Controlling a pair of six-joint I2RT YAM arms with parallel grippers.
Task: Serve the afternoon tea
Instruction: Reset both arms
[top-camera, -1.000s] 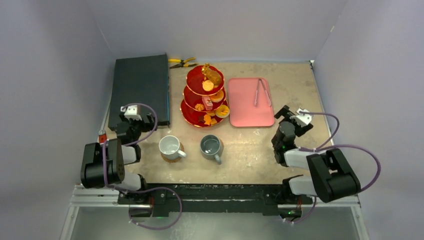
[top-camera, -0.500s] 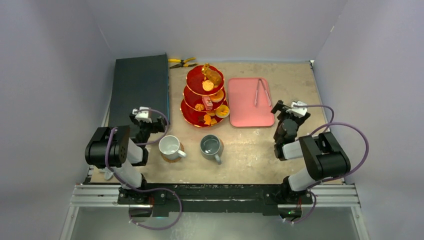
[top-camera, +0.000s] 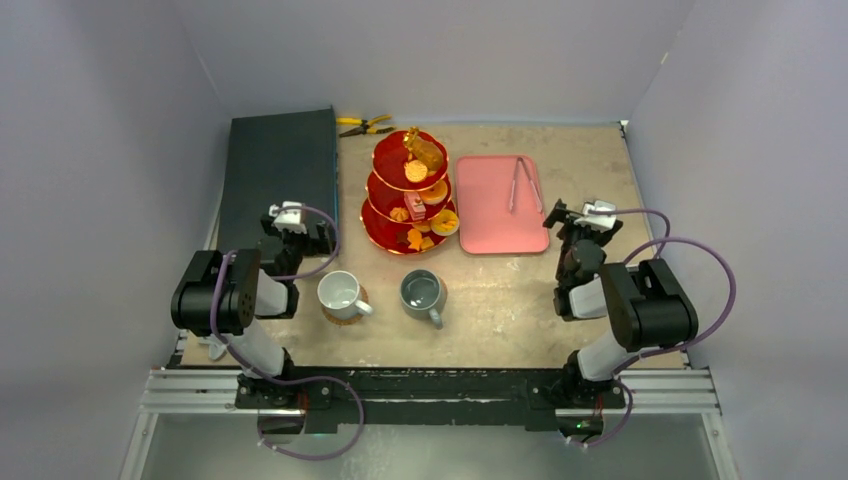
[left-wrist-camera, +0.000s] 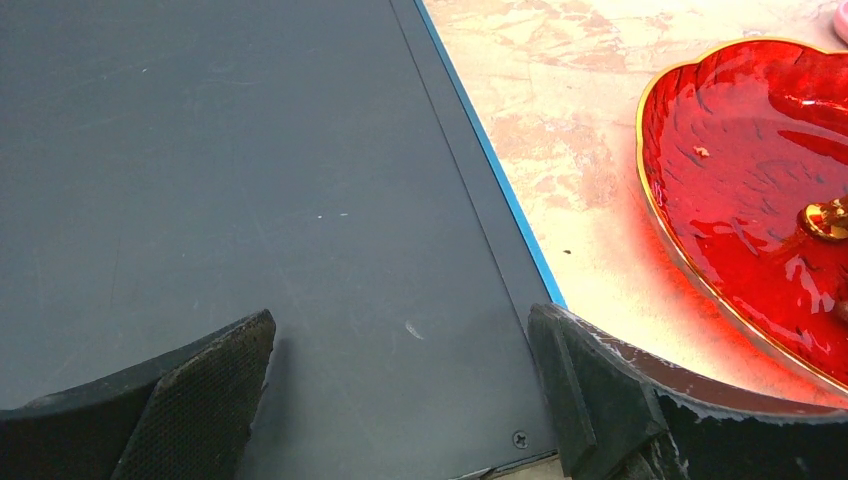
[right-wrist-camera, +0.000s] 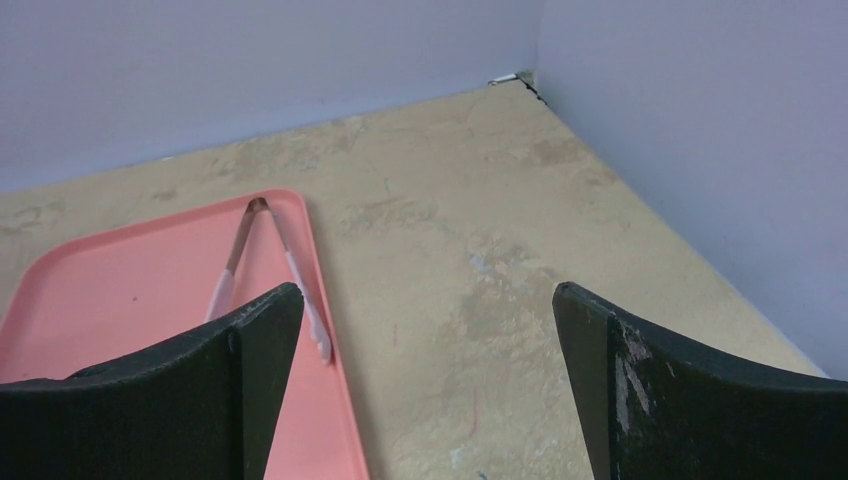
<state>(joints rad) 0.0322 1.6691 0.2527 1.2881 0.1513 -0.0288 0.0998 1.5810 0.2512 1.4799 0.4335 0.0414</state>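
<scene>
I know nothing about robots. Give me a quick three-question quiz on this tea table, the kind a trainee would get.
1. True or false: the tongs lie on the pink tray.
2. How many tiers does the red stand have? A two, B three, C four.
3. Fill in the blank: the left pincer and the right pincer both stand ___, holding nothing.
Key: 1 true; 2 B; 3 open.
</scene>
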